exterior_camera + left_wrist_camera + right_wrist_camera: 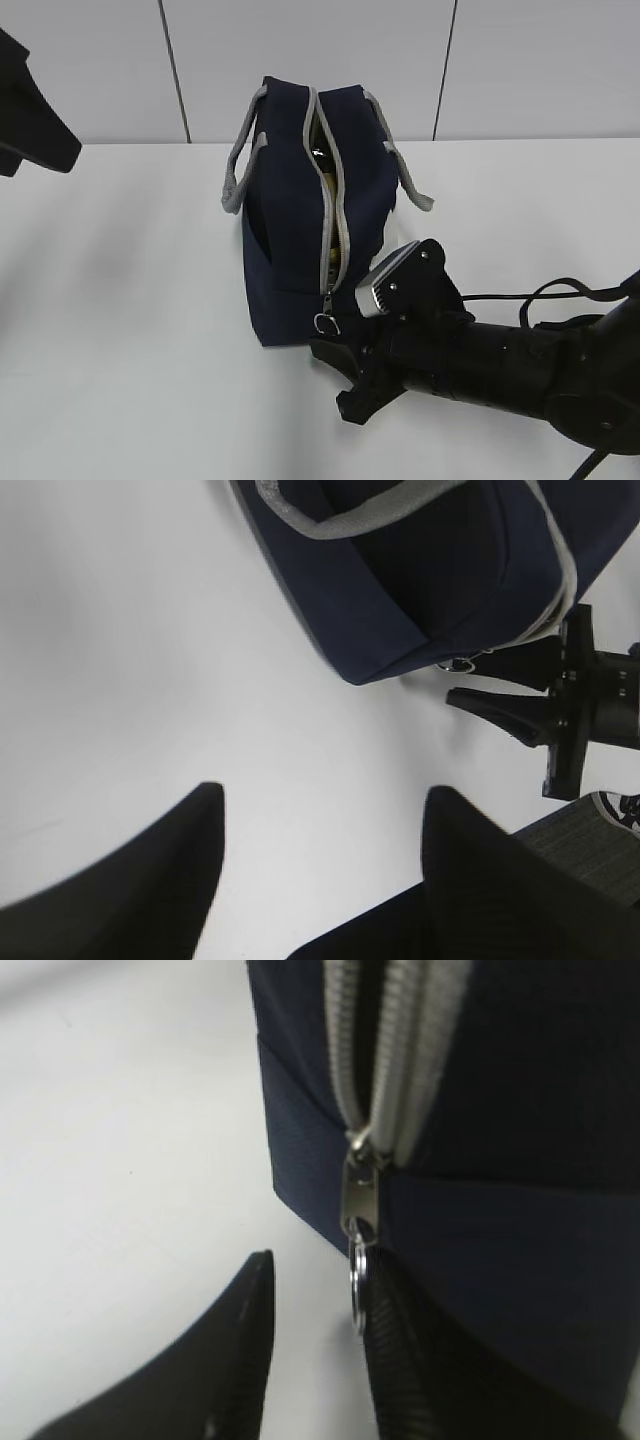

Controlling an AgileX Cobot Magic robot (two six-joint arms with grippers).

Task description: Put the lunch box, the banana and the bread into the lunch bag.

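Nearest the exterior camera, the right arm's gripper [345,378] lies low over the white table [130,330], just beside the near end of the lunch bag [300,210]. Its two black fingers stand apart, and nothing sits clamped between them. In the right wrist view, one ribbed finger [400,1360] is touching or almost touching the metal ring pull [358,1285] that hangs from the zipper slider [360,1195], while the other finger lies clear of the bag on the bare table side; whether the ring is actually caught I cannot tell.

Navy fabric with grey zipper tape, the lunch bag stands upright on the table, lengthwise away from the exterior camera. The slider sits at the bag's near end, low on the end wall, so the zipper gapes open along the top. Grey strap handles [240,165] fall to either side of the bag. Through the open slit, something yellowish and something dark show inside, too hidden to name; the lunch box, banana and bread cannot be made out separately anywhere.

Left of the bag and well apart from it, the left gripper [320,870] hangs above bare table with its fingers wide apart and empty.
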